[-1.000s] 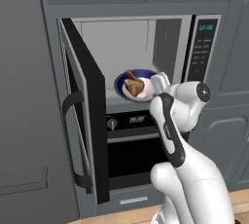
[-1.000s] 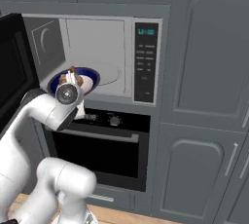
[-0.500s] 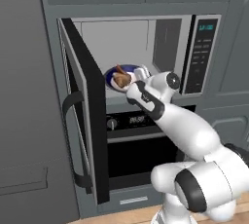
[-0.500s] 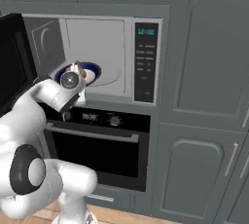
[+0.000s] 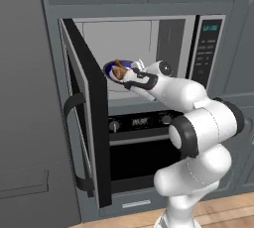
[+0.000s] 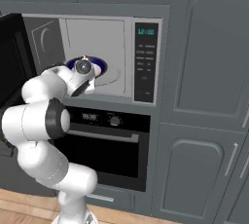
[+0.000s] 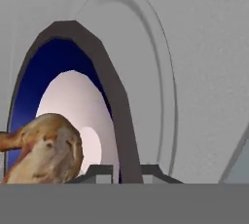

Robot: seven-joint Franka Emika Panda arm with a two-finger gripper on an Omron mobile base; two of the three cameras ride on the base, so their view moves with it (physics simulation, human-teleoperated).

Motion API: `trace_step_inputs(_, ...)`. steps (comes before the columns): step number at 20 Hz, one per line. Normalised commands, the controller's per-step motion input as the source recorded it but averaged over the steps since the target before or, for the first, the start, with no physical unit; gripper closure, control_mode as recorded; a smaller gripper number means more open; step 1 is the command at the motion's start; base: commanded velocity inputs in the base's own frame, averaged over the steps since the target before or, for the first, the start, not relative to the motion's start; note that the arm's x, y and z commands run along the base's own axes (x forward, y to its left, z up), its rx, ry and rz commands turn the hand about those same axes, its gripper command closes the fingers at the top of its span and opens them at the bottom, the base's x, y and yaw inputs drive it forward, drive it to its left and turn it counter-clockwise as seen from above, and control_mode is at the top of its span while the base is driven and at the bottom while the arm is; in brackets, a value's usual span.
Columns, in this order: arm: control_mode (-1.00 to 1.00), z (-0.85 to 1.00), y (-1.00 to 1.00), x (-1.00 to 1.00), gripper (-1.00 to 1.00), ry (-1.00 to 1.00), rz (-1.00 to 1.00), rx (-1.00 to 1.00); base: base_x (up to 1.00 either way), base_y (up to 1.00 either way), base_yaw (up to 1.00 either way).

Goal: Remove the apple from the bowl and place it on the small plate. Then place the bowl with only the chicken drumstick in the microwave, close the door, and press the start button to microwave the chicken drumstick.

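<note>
Reaching into the open microwave (image 5: 149, 48) from below and right, forearm stretched left at cavity height, elbow folded low in front of the black oven (image 5: 141, 142). Holding the bowl (image 5: 115, 67) well inside the cavity, over the left part of the floor, above the turntable (image 6: 114, 74). Gripper (image 7: 120, 172) clamped on the bowl's dark rim, fingertips (image 7: 99, 174) pinched close with the rim between them, seen edge-on in the hand view. Bowl (image 7: 58, 101) tipped in that view, blue inner wall and white bottom showing; from the right base view, blue rim (image 6: 97, 62) peeking round the wrist. Chicken drumstick (image 7: 44, 150) lying in the bowl, thick end toward the fingers, thin bone end pointing off to the left edge of the hand view; long axis roughly across that view. From the left base view, drumstick (image 5: 118, 71) sitting brown against the blue. Door (image 5: 84, 118) swung wide to the left, edge toward the camera, black handle (image 5: 74, 142) on its outer face. Control strip (image 6: 146, 62) on the right with a teal display (image 6: 146, 31), digits too blurred to read; button labels below also unreadable. Oven panel carrying a small display (image 5: 140, 121), likewise illegible.
</note>
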Motion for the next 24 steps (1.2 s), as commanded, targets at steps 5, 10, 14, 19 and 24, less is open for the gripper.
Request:
trace_step_inputs(5,-1.0,0.03,0.0,-0.06,-1.0,-0.04,0.01,0.0,0.0,0.0,0.0)
trace_step_inputs(10,-1.0,0.38,0.0,-0.32,-1.0,-0.11,0.0,-0.01,0.0,0.0,0.0)
trace_step_inputs(14,-1.0,0.48,0.02,-0.95,-1.0,-0.07,0.0,-0.12,0.0,0.0,0.0)
trace_step_inputs(19,-1.0,0.17,0.03,-0.77,-1.0,-0.02,-0.03,-0.08,0.0,0.0,0.0)
trace_step_inputs(24,-1.0,0.19,0.0,-0.61,-1.0,0.02,0.0,-0.06,0.0,0.0,0.0)
